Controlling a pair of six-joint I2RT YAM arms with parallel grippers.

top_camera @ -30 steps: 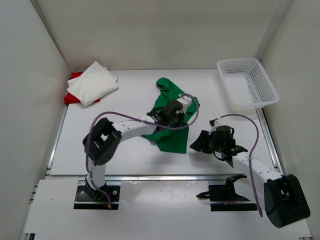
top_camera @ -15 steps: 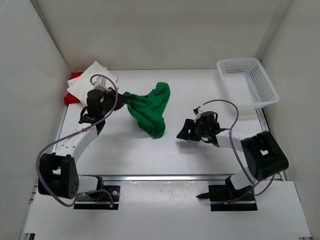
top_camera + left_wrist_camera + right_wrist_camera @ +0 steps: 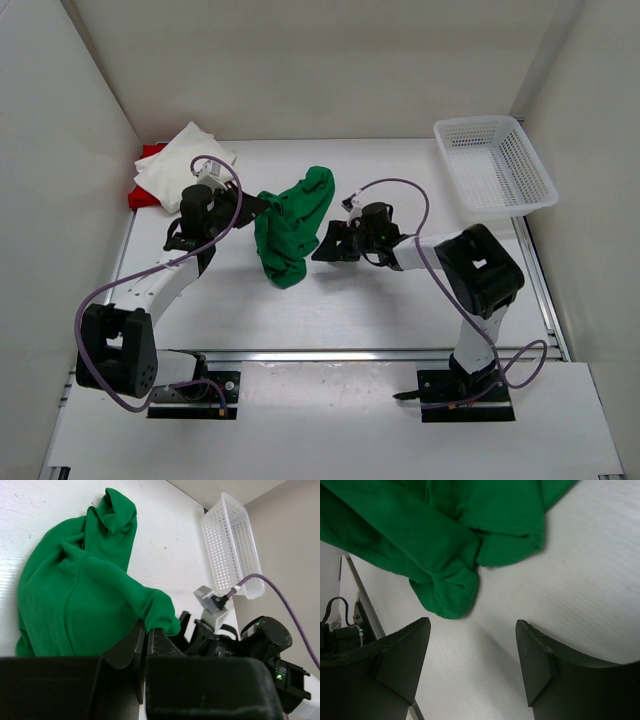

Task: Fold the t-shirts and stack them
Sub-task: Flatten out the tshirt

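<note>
Green t-shirt point(image 3: 290, 228), long axis far-right to near-left

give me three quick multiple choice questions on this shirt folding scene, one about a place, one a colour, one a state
1. Where does the white t-shirt lie?
A) between the two grippers
B) on the red t-shirt, far left corner
C) draped over the right arm

2. What colour is the t-shirt pinched by the left gripper?
A) red
B) white
C) green

3. How is the right gripper?
A) open, holding nothing
B) shut on the white t-shirt
C) shut on the red t-shirt

Answers: 1 B, red cloth peeks out beneath it; 2 C, a fold of the green t-shirt sits between its closed fingers; 3 A, its fingers stand apart and grip nothing.
</note>
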